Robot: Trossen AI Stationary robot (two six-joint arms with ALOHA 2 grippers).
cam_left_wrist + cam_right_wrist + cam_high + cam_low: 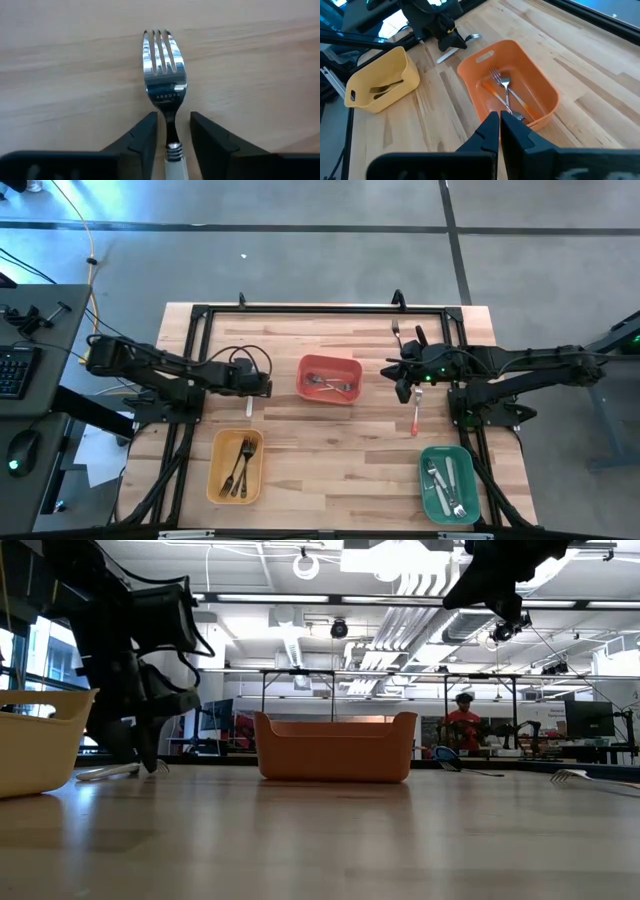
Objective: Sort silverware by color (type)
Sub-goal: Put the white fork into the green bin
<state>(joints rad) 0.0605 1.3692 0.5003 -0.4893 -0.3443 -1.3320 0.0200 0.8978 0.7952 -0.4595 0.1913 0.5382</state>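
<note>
A pale-handled fork (165,80) lies flat on the table, and it also shows in the high view (249,406). My left gripper (173,131) is low over it and open. One finger stands on each side of the fork's neck, with a gap on both sides. My right gripper (499,122) is shut and empty, raised above the table beside the red bin (330,378). A red-handled utensil (417,418) lies on the table just near of the right gripper. A dark fork (396,332) lies by the far edge.
The red bin (520,65) holds red-handled forks. A yellow bin (236,465) near the left front holds dark forks, and a green bin (448,483) near the right front holds pale utensils. Bare wood lies between the bins. A person stands in the room behind (462,725).
</note>
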